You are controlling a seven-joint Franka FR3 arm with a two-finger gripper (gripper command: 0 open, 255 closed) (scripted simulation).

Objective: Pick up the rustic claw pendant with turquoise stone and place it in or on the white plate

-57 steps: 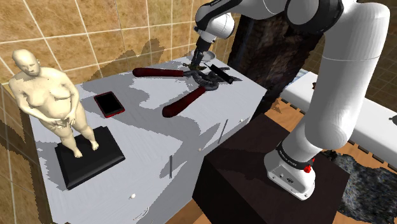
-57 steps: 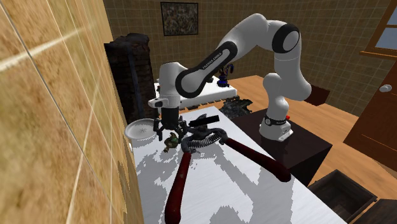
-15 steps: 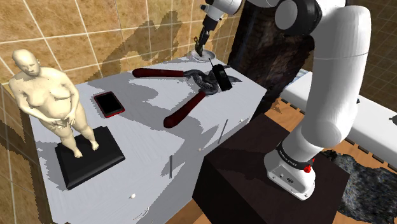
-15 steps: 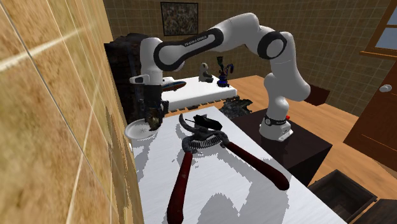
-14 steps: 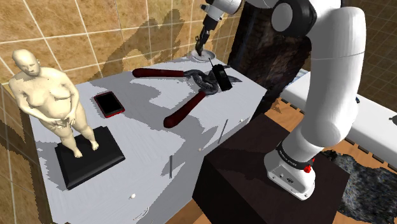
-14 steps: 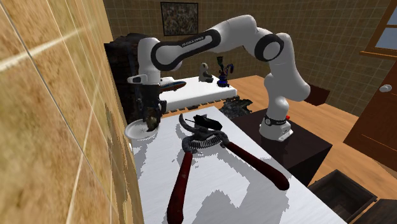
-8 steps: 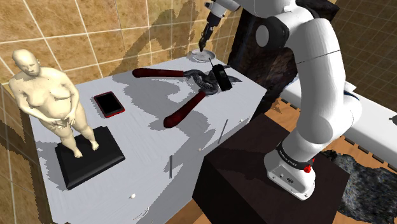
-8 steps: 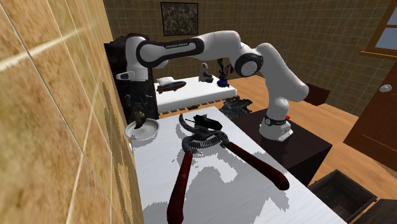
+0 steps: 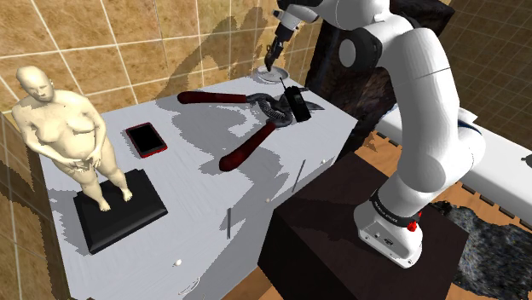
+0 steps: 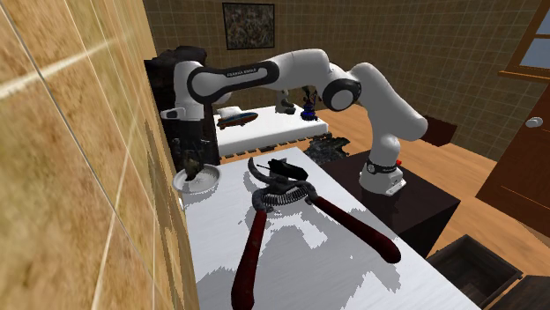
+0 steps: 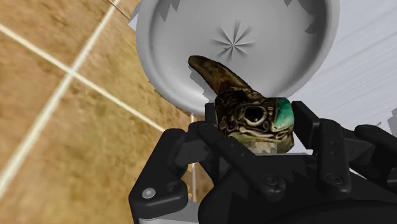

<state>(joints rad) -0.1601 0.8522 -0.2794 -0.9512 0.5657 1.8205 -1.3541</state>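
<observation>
Gripping the brown claw pendant [image 11: 251, 118] between the pincer [image 11: 254, 141] fingers, turquoise stone at 3 o'clock of its carved head, curved tip running toward 11 o'clock over the white plate [image 11: 184, 57], hovering just above that plate at the table's [image 9: 196, 196] 1 o'clock corner, probably ready for lowering.

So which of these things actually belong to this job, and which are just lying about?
Job:
claw pendant, clamped in the jaws
white plate below it

Lying about:
red-handled cutters
red-edged phone
figurine on a black base
</observation>
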